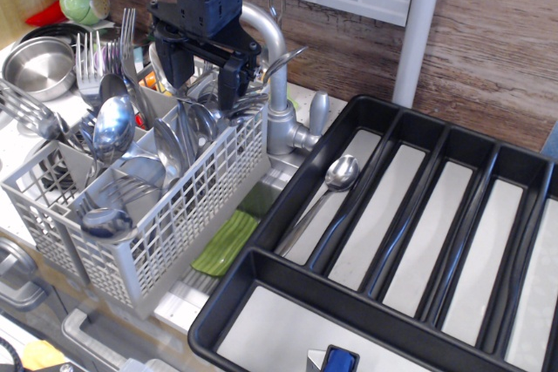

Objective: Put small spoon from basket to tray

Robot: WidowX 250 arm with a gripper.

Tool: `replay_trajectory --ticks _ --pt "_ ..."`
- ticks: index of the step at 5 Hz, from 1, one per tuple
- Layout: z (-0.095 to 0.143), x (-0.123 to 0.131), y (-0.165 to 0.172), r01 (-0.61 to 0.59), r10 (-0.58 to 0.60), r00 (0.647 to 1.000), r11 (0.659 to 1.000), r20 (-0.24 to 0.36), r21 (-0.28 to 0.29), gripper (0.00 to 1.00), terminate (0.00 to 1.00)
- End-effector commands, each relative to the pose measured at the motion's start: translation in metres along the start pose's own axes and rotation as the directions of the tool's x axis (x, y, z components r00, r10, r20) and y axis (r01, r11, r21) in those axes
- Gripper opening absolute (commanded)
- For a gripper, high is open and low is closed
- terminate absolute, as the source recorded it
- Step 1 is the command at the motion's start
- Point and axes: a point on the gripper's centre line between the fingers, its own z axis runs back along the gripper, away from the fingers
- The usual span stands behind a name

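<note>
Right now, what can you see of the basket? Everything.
The basket is a light grey plastic lattice box, rectangular, split into compartments, standing upright left of the black tray. It is crowded with steel spoons and forks, handles mostly down. The gripper hangs over its far compartments, jaws apart. A green item lies by its base.

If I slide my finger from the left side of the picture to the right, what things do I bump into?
Steel pot → grey basket full of cutlery → green sponge → silver faucet → spoon lying in the black tray.
</note>
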Motion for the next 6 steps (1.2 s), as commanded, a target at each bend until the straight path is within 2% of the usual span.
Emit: replay_trajectory --ticks 1,2,3,4,5,6 --pt "0.0 0.0 0.0 0.0 0.0 1.0 1.0 0.0 0.0 1.0 0.0" --pt "0.008 -0.001 0.002 0.246 -0.251 0.966 0.965 0.052 0.087 1.0 0.0" --pt "0.012 0.003 0.003 0.482 -0.49 0.87 0.867 0.043 0.129 1.0 0.0" --pt "0.005 0.001 0.001 0.656 -0.691 0.718 0.711 0.079 0.253 1.0 0.0" --pt "-0.004 0.0 0.002 0.697 -0.743 0.658 0.663 0.126 0.273 1.0 0.0" --pt "-0.01 0.0 0.002 0.714 -0.767 0.626 0.636 0.139 0.293 1.0 0.0"
